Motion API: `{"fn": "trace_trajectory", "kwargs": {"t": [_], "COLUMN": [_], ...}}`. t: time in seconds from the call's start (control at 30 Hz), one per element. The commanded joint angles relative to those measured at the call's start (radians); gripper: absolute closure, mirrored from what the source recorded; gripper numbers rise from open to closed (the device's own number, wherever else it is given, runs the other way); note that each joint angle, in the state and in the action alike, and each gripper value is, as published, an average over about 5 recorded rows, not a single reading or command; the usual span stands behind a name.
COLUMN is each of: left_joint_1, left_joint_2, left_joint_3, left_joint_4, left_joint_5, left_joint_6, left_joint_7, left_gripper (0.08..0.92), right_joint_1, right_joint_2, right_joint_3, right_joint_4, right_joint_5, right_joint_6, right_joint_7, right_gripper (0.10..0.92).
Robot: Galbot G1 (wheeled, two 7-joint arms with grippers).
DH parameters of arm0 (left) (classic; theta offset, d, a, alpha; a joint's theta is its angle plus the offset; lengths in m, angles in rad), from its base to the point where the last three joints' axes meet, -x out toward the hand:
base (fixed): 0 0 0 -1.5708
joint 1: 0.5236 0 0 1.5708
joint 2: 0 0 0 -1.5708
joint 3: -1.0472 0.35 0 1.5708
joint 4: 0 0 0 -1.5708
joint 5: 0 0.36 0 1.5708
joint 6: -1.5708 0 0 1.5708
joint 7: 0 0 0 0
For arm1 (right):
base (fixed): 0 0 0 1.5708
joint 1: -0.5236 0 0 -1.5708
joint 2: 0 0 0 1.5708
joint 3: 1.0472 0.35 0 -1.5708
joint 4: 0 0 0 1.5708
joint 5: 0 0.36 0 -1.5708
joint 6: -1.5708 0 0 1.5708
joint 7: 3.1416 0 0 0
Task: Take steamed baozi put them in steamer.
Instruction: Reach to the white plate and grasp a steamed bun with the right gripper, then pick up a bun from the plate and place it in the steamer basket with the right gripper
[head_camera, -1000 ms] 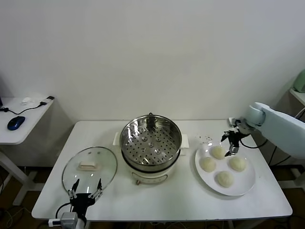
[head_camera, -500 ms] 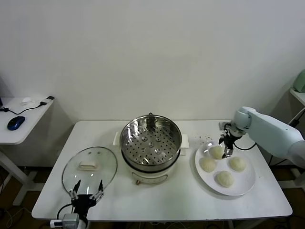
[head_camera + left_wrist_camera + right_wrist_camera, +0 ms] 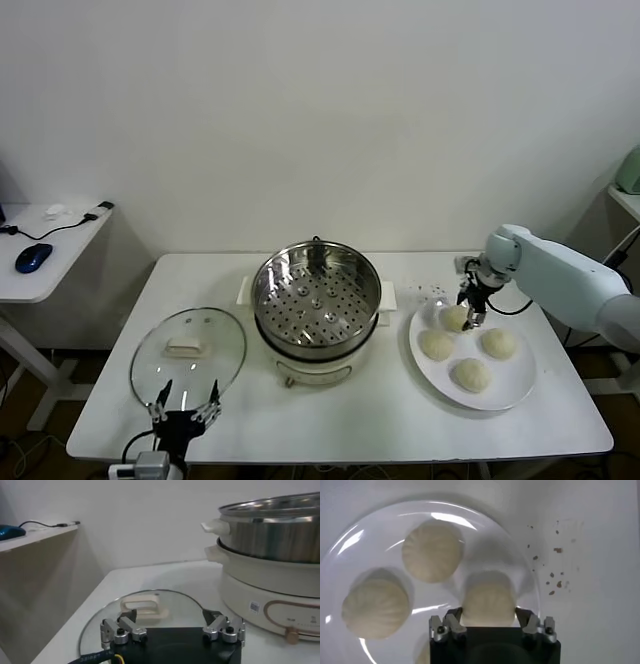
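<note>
Now, in the head view, the right pincer [image 3: 470, 312] has dropped from above the white plate [image 3: 515, 395] onto the rear bun [image 3: 455, 318], where a second ago it hung higher and farther to the right; the other three steamed baozi [image 3: 437, 344] lie on the same plate as before, and the steamer [image 3: 316, 292] stands mid-bench with its perforated tray bare. The glass lid [image 3: 188, 347] lies flat on the white bench [image 3: 400, 420] to the steamer's left, and the left pincer [image 3: 183, 410] waits at the near edge just in front of it, a little nearer the edge than earlier. From the left wrist view, that pincer's fingers [image 3: 122, 630] stand wide apart over the lid's rim, holding nothing. From the right wrist view, the right pincer's fingers [image 3: 451, 626] sit on either side of the bun, narrowed against its flanks, the bun resting on the plate.
</note>
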Motion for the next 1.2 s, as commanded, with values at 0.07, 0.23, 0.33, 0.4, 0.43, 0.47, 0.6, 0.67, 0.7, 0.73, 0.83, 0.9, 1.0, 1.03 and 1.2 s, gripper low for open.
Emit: {"fn": "trace_trajectory", "kwargs": {"t": [0.07,0.23,0.33,0.4,0.43,0.47,0.6,0.67,0.7,0.73,0.83,0.9,1.0,1.03,1.2], "left_joint_1": [0.004,0.010,0.010,0.011,0.011,0.011,0.011,0.010,0.009,0.008,0.005,0.004,0.004,0.005,0.005], "left_joint_2": [-0.010,-0.013,-0.011,-0.007,-0.005,-0.004,0.001,0.004,0.006,0.007,0.010,0.012,0.014,0.015,0.021], "left_joint_3": [0.010,0.015,0.015,0.014,0.014,0.014,0.014,0.016,0.016,0.017,0.017,0.015,0.012,0.011,0.010], "left_joint_4": [-0.009,-0.022,-0.028,-0.032,-0.035,-0.038,-0.053,-0.057,-0.058,-0.058,-0.057,-0.058,-0.059,-0.059,-0.055], "left_joint_5": [0.012,0.016,0.018,0.018,0.017,0.017,0.015,0.014,0.014,0.014,0.015,0.013,0.010,0.010,0.010], "left_joint_6": [0.002,0.005,0.007,0.008,0.009,0.010,0.020,0.025,0.027,0.029,0.031,0.032,0.035,0.035,0.034], "left_joint_7": [-0.002,-0.003,-0.005,-0.005,-0.006,-0.005,-0.003,-0.003,-0.002,-0.002,-0.001,-0.001,0.000,0.000,-0.001], "left_gripper": [0.177,0.177,0.177,0.177,0.177,0.177,0.177,0.177,0.177,0.177,0.177,0.177,0.177,0.177,0.177], "right_joint_1": [0.041,0.189,0.362,0.506,0.574,0.640,0.836,0.888,0.899,0.900,0.863,0.810,0.707,0.666,0.487], "right_joint_2": [-0.015,-0.055,-0.060,-0.044,-0.028,-0.009,0.084,0.129,0.152,0.172,0.222,0.241,0.263,0.272,0.314], "right_joint_3": [-0.037,-0.145,-0.247,-0.328,-0.363,-0.399,-0.460,-0.456,-0.452,-0.449,-0.438,-0.422,-0.378,-0.357,-0.276], "right_joint_4": [0.060,0.183,0.275,0.337,0.364,0.391,0.491,0.544,0.569,0.591,0.642,0.651,0.623,0.603,0.492], "right_joint_5": [0.016,0.057,0.117,0.165,0.184,0.202,0.264,0.286,0.289,0.285,0.237,0.171,0.025,-0.040,-0.271], "right_joint_6": [-0.003,0.015,0.039,0.080,0.109,0.140,0.261,0.317,0.345,0.374,0.469,0.529,0.611,0.641,0.709], "right_joint_7": [-0.006,-0.027,-0.045,-0.062,-0.070,-0.077,-0.102,-0.113,-0.114,-0.113,-0.099,-0.086,-0.050,-0.034,0.060], "right_gripper": [0.348,0.355,0.354,0.352,0.351,0.350,0.350,0.349,0.349,0.349,0.352,0.354,0.355,0.355,0.355]}}
